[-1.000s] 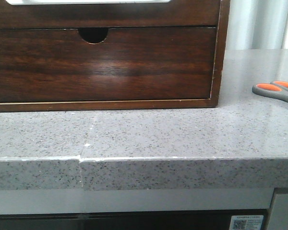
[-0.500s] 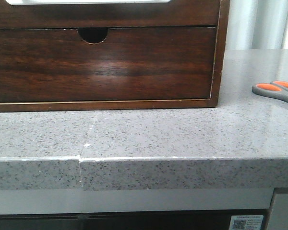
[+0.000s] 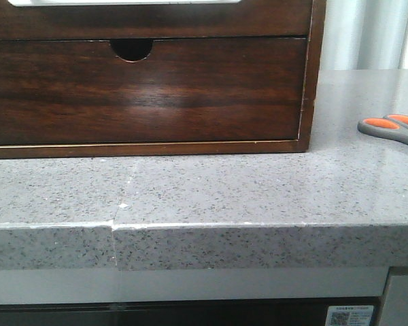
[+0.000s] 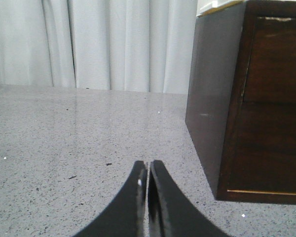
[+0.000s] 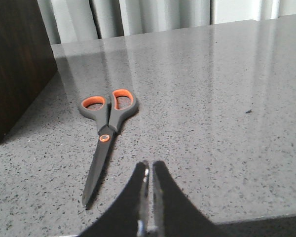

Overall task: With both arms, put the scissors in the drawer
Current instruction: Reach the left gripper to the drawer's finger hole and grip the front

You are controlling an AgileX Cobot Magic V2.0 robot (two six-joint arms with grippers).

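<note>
Progress: nothing done yet — scissors point(image 5: 107, 129) lie flat on the worktop point(image 3: 211, 187), to the right of the wooden cabinet point(image 3: 149, 88); every drawer front visible is closed.
Left gripper point(image 4: 148, 170): clenched, empty, low beside the cabinet's left side.
Right gripper point(image 5: 149, 170): clenched, empty, near the blades.
Views: front shows only the orange handle loops — right wrist shows the scissors whole.
</note>
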